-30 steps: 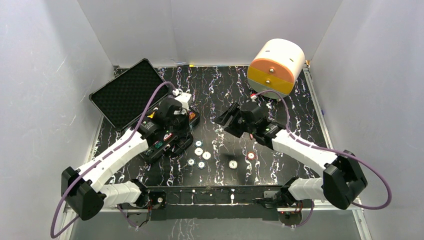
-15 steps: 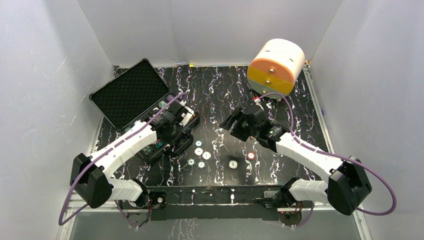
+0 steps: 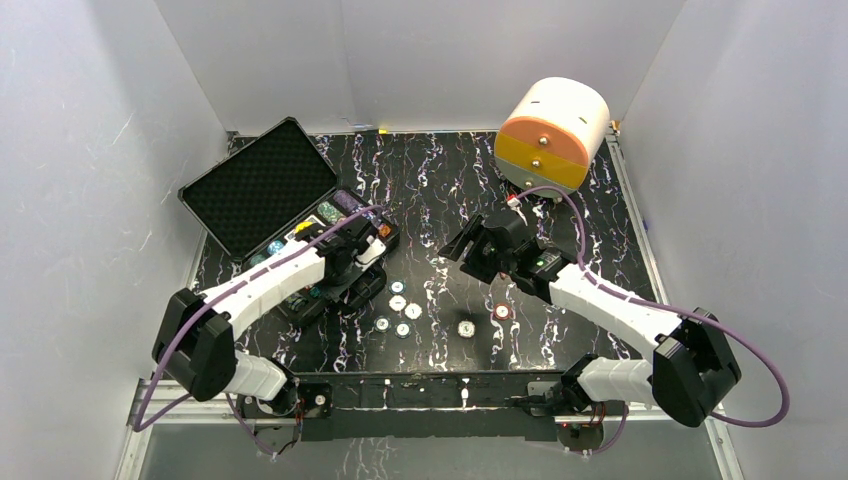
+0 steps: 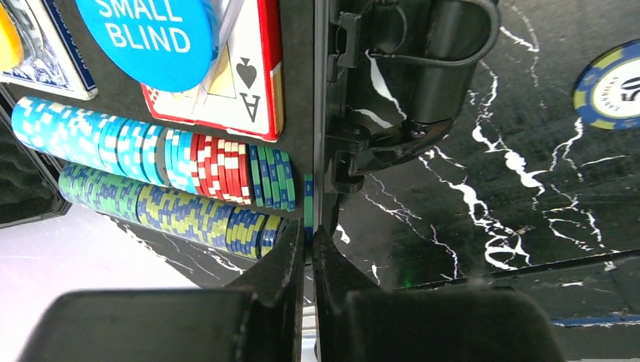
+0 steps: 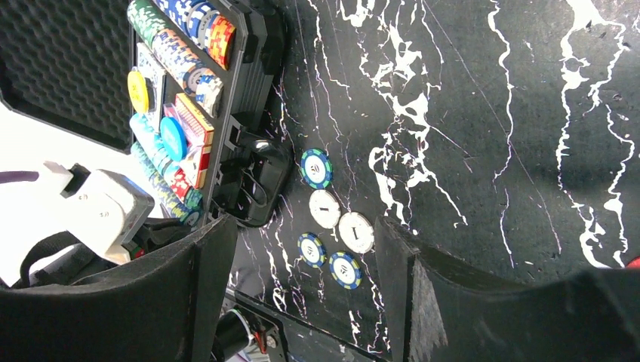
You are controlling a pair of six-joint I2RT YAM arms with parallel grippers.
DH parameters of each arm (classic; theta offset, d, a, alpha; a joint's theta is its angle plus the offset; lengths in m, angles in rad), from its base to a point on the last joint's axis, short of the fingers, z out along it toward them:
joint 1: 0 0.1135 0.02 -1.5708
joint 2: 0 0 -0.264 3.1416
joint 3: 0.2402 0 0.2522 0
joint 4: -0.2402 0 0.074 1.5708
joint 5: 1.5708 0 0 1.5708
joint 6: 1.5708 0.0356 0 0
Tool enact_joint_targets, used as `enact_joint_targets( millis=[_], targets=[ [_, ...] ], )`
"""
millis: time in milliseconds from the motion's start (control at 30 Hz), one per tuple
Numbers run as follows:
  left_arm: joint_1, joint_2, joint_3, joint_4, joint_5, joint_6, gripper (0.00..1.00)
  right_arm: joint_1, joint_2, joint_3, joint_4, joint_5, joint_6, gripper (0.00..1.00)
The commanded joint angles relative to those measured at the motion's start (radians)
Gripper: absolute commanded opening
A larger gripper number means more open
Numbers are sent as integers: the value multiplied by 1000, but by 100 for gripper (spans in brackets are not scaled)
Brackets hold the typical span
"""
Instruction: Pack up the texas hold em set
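The black case lies open at the left, with its foam lid [image 3: 258,185] back and its chip tray [image 3: 322,222] to the front. In the left wrist view the tray [image 4: 298,90] holds rows of chips [image 4: 151,162], a blue "SMALL BLIND" button [image 4: 155,30] and a red-edged card deck [image 4: 234,83]. My left gripper [image 3: 362,262] [image 4: 308,241] is shut on a green-and-blue chip [image 4: 308,207], held edge-on at the tray's right rim. Several loose chips [image 3: 400,305] [image 5: 324,208] lie on the table right of the case. My right gripper [image 3: 462,245] [image 5: 302,294] hangs open and empty above them.
A big orange-and-white cylinder [image 3: 552,132] stands at the back right. One white chip [image 3: 466,327] and one red chip [image 3: 502,312] lie apart, near the front middle. White walls close in the table on three sides.
My left gripper has dropped low and moved toward the tray's right front edge, uncovering the tray's contents from above. My right arm has shifted only slightly.
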Motion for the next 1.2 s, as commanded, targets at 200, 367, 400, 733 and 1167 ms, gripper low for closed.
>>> enact_joint_targets(
  millis=[200, 367, 400, 733, 1167],
  targets=[
    [77, 35, -12, -22, -79, 26, 0, -3, 7, 6, 30, 19, -14, 75],
    [101, 37, -17, 12, -104, 19, 0, -6, 9, 2, 35, 12, -15, 75],
    [103, 36, -17, 17, -109, 16, 4, -6, 8, 0, 36, 12, -14, 75],
    [115, -1, -5, 29, -58, -3, 37, -6, -1, -1, 32, 15, -23, 74],
    [115, -254, 143, 226, 52, -167, 56, 132, 329, 293, -193, 53, -272, 73]
  ],
)
